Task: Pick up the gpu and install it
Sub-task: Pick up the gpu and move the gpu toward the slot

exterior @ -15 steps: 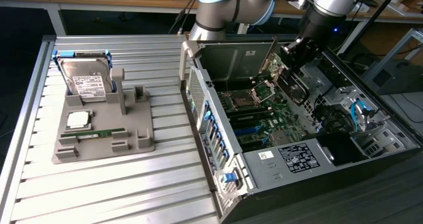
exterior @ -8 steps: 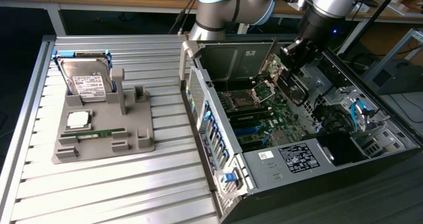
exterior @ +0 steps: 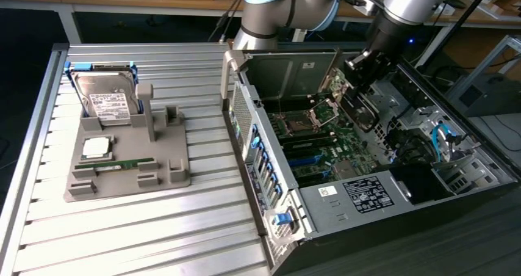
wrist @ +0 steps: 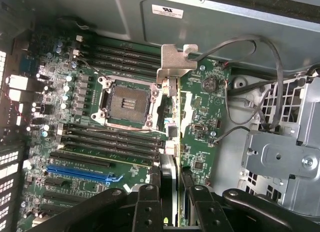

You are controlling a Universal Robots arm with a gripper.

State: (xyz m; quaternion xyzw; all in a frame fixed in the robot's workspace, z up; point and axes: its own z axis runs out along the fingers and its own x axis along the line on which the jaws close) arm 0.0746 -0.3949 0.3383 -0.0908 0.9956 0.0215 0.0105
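Gripper: Your gripper is down inside the open computer case, fingers drawn in narrow and clamped on the gpu.
Card: The gpu hangs edge-on in that grasp, its pale metal bracket at the far end. It is above the motherboard and just beside the CPU socket.
Bearing: In the exterior view, the socket lies at about seven o'clock from the gripper.
Slot: The blue slot stands apart from the card.
Fixture: At nine o'clock from the case, the grey fixture holds the hard drive at its twelve o'clock end. The memory stick lies toward six.
Progress: You have the pick-up done, by the look of it. The card is inside the case but reads as not yet seated, so the install itself is left.
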